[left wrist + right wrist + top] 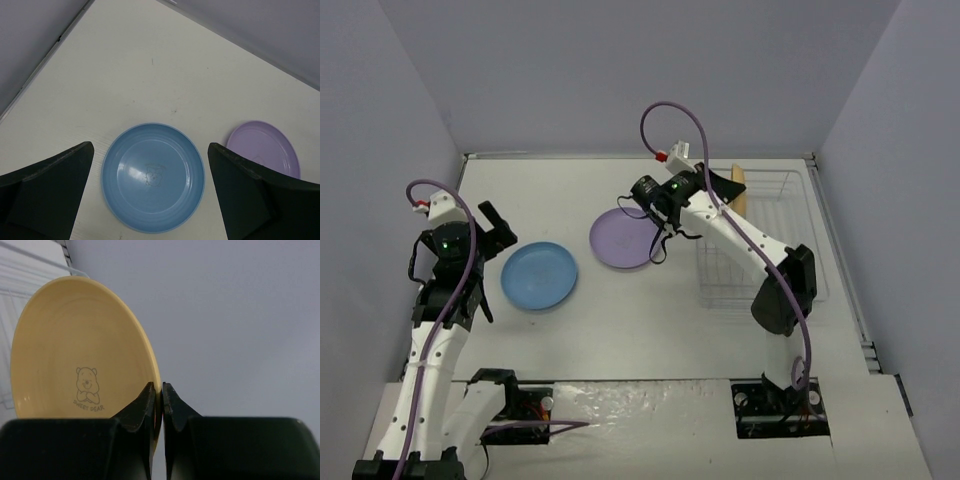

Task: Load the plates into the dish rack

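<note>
The left gripper [147,150] hovers, jaws wide apart, above the blue plate [152,185], which lies flat on the table [620,330]. The lavender plate [623,240] lies flat just beyond. The right wrist view shows the right gripper [161,392] pinching the rim of the orange-yellow plate [75,345]. Overhead, that plate is an upright sliver, its edge running near-to-far, at the far-left corner of the dish rack [770,260].

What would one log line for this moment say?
right gripper: shut on yellow plate at dish rack | left gripper: open near blue plate | lavender plate: on table
</note>
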You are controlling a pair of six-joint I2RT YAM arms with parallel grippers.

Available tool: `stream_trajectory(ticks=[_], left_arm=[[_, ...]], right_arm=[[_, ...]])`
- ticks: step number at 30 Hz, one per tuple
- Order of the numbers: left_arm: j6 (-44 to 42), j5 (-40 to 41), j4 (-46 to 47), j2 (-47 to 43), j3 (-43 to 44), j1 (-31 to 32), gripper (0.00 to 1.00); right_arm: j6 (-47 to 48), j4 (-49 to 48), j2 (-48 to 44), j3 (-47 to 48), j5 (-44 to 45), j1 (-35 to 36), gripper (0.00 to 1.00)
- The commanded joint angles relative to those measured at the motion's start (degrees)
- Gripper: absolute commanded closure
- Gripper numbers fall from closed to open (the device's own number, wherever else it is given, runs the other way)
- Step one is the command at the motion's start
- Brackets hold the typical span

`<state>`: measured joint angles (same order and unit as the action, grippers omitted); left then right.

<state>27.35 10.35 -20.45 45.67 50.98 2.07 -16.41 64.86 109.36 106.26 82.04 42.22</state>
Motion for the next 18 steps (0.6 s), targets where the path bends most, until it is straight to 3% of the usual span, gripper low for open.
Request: stream_trajectory(ticks=[1, 9, 18], left_arm=[[0.2, 0.2, 3.2, -0.5, 1.3, -0.3, 0.03], [0.2, 0.7, 3.0, -0.1, 1.4, -0.3, 0.03], [0.3, 1.0, 3.4, 0.7, 1.4, -0.2, 0.03]], right_arm=[[4.5, 2.3, -3.6, 2.1, 22.7, -4.9, 1.00], [6.9, 2.5, -3.5, -4.5, 22.7, -14.7, 1.00], [3.5, 2.5, -5.5, -14.3, 22.7, -15.9, 1.00]])
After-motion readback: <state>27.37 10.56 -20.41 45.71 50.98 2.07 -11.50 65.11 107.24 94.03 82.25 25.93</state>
